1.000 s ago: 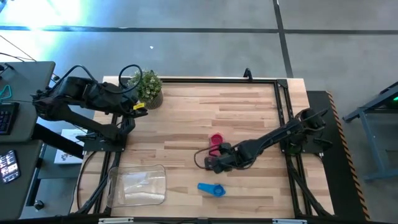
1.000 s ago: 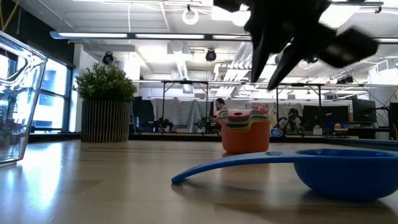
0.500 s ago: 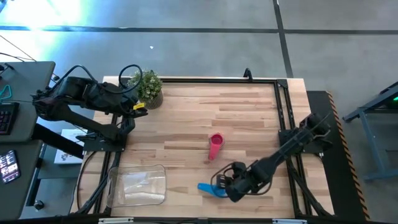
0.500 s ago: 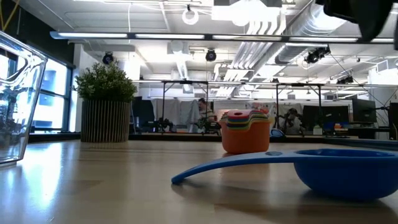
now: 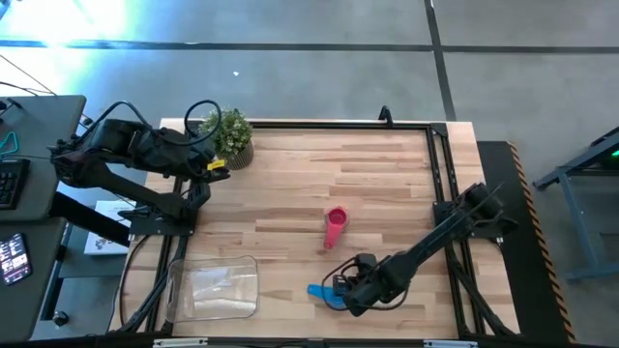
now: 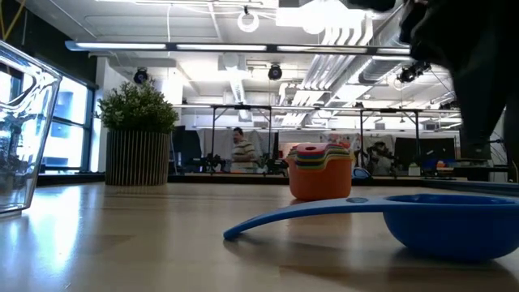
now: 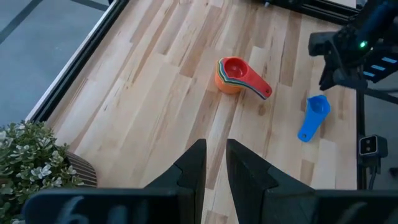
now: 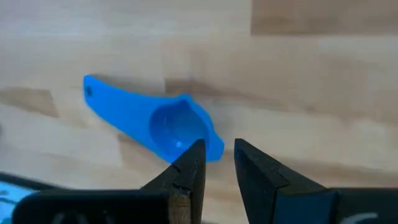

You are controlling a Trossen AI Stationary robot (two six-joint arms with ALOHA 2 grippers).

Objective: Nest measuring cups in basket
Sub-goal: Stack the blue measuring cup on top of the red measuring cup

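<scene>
I count one stack of nested cups (image 5: 335, 221) near the middle of the bench (image 5: 368, 164), red on top with its handle pointing to 6 o'clock. One blue cup (image 5: 323, 293) lies alone at about 5 o'clock from the stack, near the front edge. One clear basket (image 5: 213, 287) sits at the 7 o'clock corner. One small plant (image 5: 228, 134) stands at the 11 o'clock corner.

My right fingers (image 8: 214, 163) hang just over the blue cup, a little apart and holding nothing. My left fingers (image 7: 211, 167) wait up by the plant, almost closed and holding nothing.

The bench is pale wood planks. Behind it is a big bright room with pipes and lamps, and one person (image 6: 240, 151) far back.
</scene>
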